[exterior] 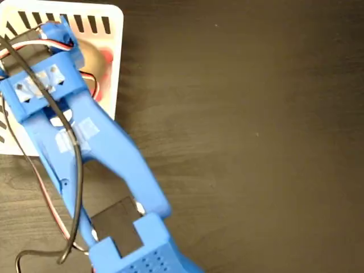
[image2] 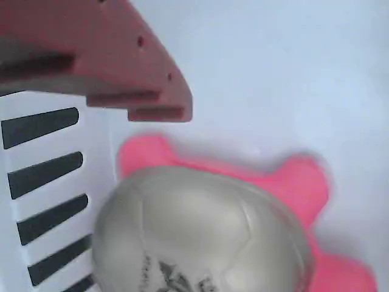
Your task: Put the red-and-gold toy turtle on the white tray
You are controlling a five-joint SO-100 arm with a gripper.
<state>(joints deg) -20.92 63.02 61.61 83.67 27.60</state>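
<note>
Turtle sits on the white tray, shell up, dark logo visible, just beside the black slots at 9 o'clock in the wrist view. Fixed view: tray at 10 o'clock, blue arm covers most of it. One gripper finger shows above the turtle, apparently clear; can't tell jaw spread.

The arm is bright blue plastic with taped patches, black and red-white cables, and a pinkish stepped finger.
</note>
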